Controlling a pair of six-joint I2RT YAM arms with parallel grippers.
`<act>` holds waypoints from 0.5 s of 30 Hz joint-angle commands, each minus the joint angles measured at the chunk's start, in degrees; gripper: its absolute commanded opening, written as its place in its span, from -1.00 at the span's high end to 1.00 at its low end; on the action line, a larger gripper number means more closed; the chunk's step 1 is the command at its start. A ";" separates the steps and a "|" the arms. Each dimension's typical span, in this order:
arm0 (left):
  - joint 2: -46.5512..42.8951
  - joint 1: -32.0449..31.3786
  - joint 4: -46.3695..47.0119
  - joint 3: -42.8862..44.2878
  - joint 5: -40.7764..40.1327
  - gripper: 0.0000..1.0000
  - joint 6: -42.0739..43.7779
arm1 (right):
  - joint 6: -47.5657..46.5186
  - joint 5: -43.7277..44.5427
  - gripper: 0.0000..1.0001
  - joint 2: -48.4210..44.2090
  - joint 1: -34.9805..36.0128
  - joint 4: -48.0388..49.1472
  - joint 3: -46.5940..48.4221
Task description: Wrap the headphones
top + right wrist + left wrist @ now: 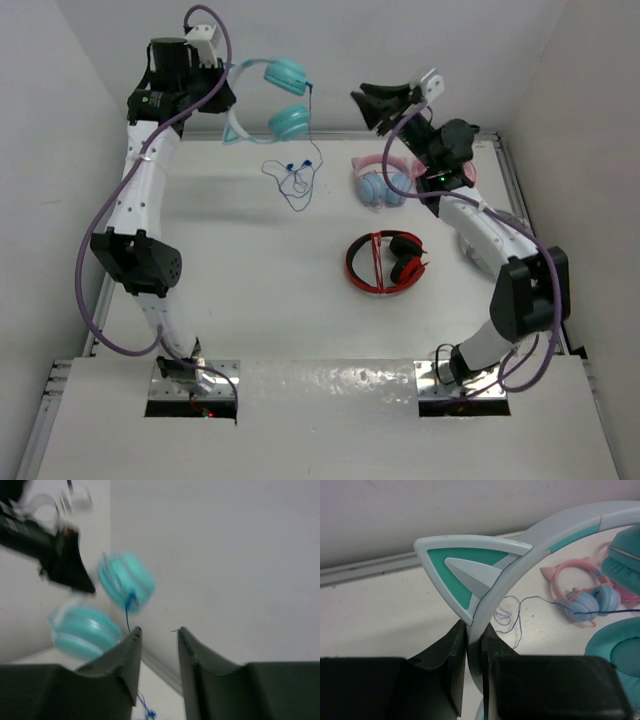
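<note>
1. Two arms are mine, and both reach to the far side of the white table [250, 285].
2. My left gripper [474, 632] has its jaws pinched on the pale mint headband of the teal over-ear headphones [290, 120], just below one pointed cat ear [465, 567].
3. The headphones hang clear of the table in front of the back wall, at the far left. Both teal cups are to the right of my left gripper.
4. A thin blue cable [295, 178] drops from one cup to the table, where its end lies in a loose tangle.
5. My right gripper [158, 630] has its jaws spread with nothing between them. It points toward the cups but is apart from them, and its own view is blurred.
6. A pink-banded pair of headphones with blue cups [380, 182] lies by my right arm.
7. A red and black pair of headphones [385, 260] lies flat nearer the table's middle.
</note>
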 commanded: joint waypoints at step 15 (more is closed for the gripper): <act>-3.99 0.32 3.13 12.37 5.44 1.00 -9.60 | -7.17 0.29 -0.35 22.52 6.86 -4.34 1.09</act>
